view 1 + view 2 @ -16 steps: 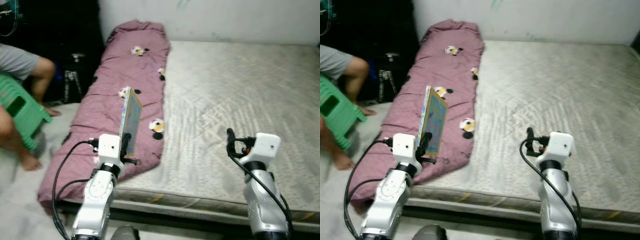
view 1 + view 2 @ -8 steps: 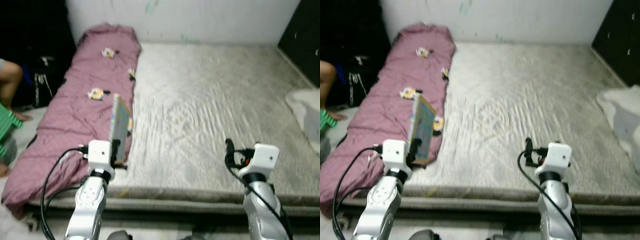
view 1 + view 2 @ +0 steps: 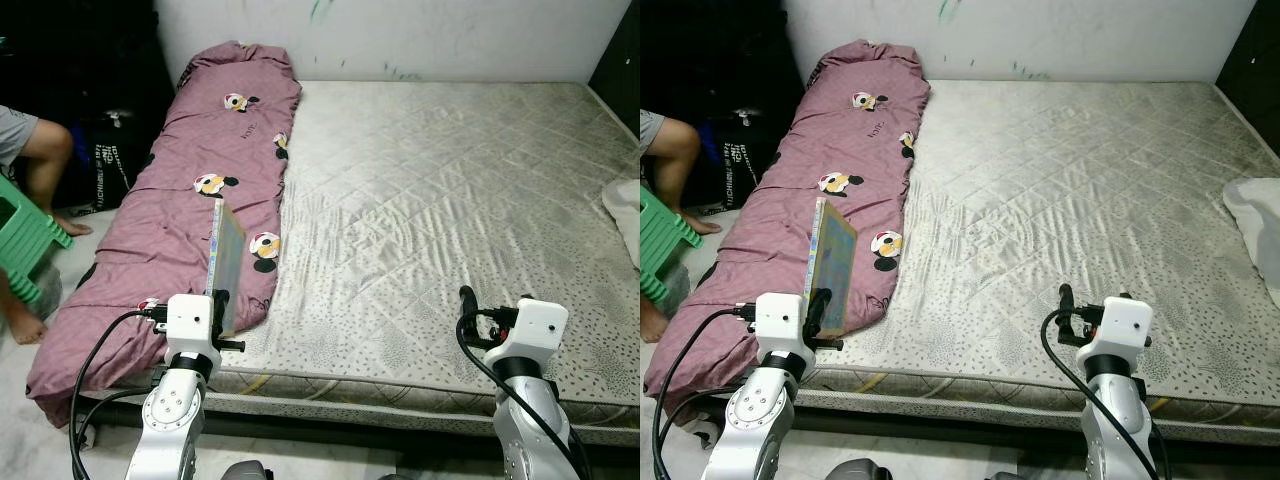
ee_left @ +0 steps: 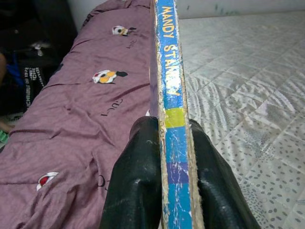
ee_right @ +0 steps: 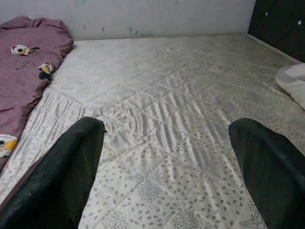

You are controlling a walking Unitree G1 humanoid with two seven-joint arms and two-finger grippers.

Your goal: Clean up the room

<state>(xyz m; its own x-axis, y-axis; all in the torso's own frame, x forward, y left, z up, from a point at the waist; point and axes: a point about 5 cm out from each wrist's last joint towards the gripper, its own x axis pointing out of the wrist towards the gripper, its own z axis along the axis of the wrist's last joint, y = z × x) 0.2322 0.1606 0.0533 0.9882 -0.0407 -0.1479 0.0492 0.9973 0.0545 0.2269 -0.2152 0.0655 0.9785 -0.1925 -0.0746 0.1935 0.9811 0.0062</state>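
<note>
**Book held upright at the foot of the bed**

The left gripper (image 4: 176,181) is pinching a thin book (image 3: 223,262) by its lower end, one black finger (image 4: 136,186) pressing each cover, so the book is standing upright above the near end of the purple blanket (image 3: 200,190). The right gripper (image 5: 167,167) is hovering over the bare mattress (image 3: 440,200) with its jaws spread wide and nothing between them.

The grip is sitting low on a tall, thin book, so a quick swing or turn could be tipping it sideways or letting it slide out onto the blanket or floor. A person (image 3: 30,150) is sitting on a green stool (image 3: 25,235) at the left, so a wide turn that way is risking contact.

The book's covers are hard to make out, and the spine is reading only partly. A white bundle (image 3: 625,205) is being cut off at the right edge, and what it is stays unclear.
</note>
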